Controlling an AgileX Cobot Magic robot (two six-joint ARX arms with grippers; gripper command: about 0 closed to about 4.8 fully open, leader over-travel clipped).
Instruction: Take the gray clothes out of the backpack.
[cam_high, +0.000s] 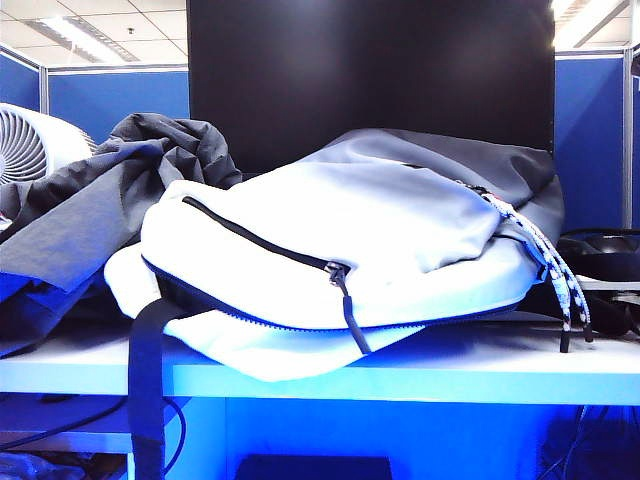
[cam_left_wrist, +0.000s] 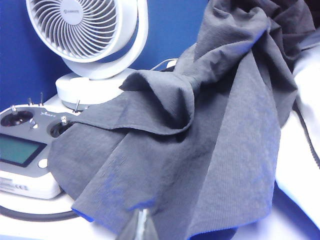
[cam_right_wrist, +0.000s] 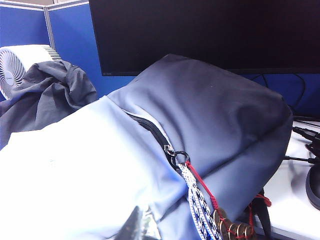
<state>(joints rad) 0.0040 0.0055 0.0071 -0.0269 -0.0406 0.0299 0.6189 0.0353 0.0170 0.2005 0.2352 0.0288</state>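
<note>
The gray clothes lie crumpled outside the backpack, heaped at its left on the white table. In the left wrist view the ribbed dark clothes spread in folds just beyond my left gripper, whose fingertips are pressed together and shut with nothing between them. My right gripper is also shut and empty, held back in front of the backpack, pointing level toward it. The clothes show behind the pack there. Neither gripper appears in the exterior view.
A white fan and a grey remote controller stand by the clothes, which drape partly over the controller. A black monitor rises behind the pack. White-speckled cords with coins hang at the pack's right; a dark strap drops over the table edge.
</note>
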